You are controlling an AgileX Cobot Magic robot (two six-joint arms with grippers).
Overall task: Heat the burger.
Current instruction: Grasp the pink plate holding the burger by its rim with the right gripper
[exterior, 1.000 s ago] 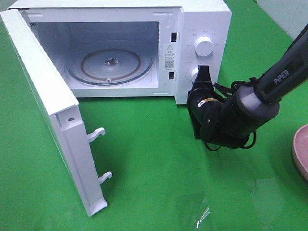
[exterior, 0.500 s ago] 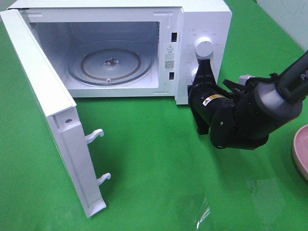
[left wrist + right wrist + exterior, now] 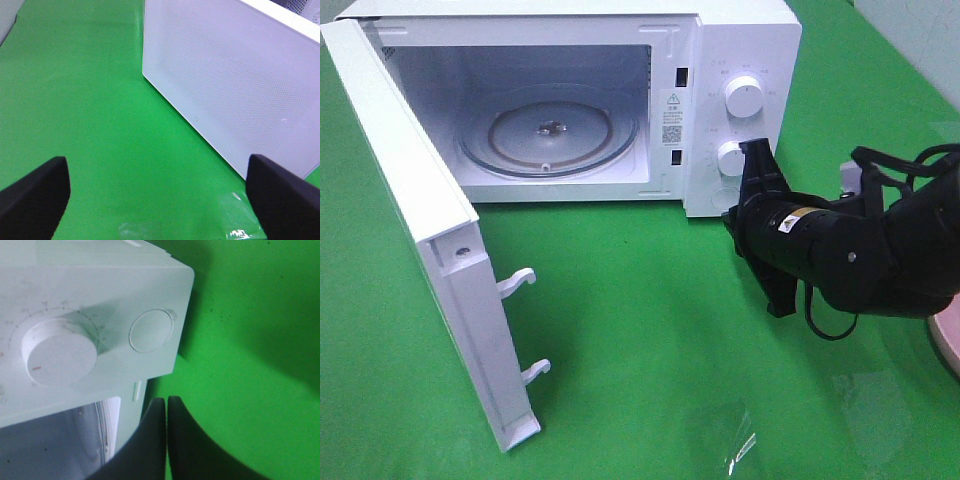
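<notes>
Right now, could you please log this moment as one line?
microwave door: open | burger: not in view | left tool: open, empty | right tool: shut, beside lower knob

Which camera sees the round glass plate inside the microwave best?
The exterior high view: the whole glass plate shows through the open door. The left wrist view shows only the door's outside; the right wrist view, a knob and a sliver of the inside.
</notes>
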